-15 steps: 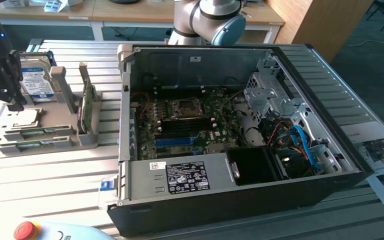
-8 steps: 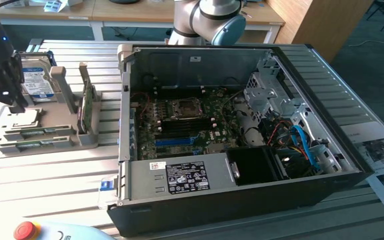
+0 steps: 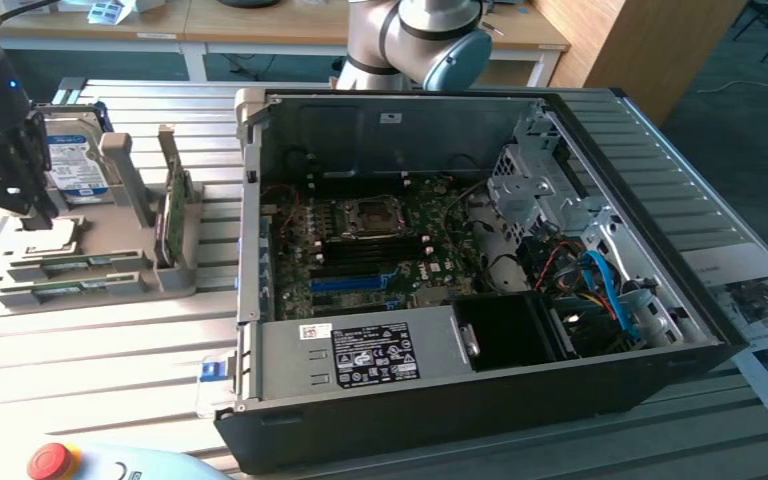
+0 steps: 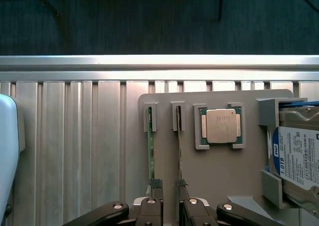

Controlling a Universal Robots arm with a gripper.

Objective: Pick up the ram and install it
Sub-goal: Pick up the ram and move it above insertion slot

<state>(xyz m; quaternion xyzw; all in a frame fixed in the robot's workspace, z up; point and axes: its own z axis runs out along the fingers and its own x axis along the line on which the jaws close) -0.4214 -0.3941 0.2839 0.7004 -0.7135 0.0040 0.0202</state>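
The claw (image 4: 168, 184) is open by a narrow gap, its two dark fingertips (image 4: 155, 184) apart with nothing clamped between them. It hangs over the near ends of two boards that stand on edge in a grey holder (image 4: 209, 171). One fingertip lines up with the green ram stick (image 4: 150, 151) and the other with the second ram stick (image 4: 178, 151). I cannot tell whether either tip touches a stick. Both sticks sit in their slots, their far ends held by small grey brackets.

Just beside the second stick, a square processor chip (image 4: 221, 125) lies flat in its own pocket. Beyond it, a silver hard drive (image 4: 299, 156) with a blue label rests against the holder's raised blocks.

In the exterior view the claw (image 3: 24, 205) hovers above the holder at the exterior view's left, on a slatted metal worktop (image 3: 104, 350). To the right stands an open computer case (image 3: 651, 380) with its motherboard (image 3: 384, 245) exposed and a long blue slot (image 3: 357, 283) showing.
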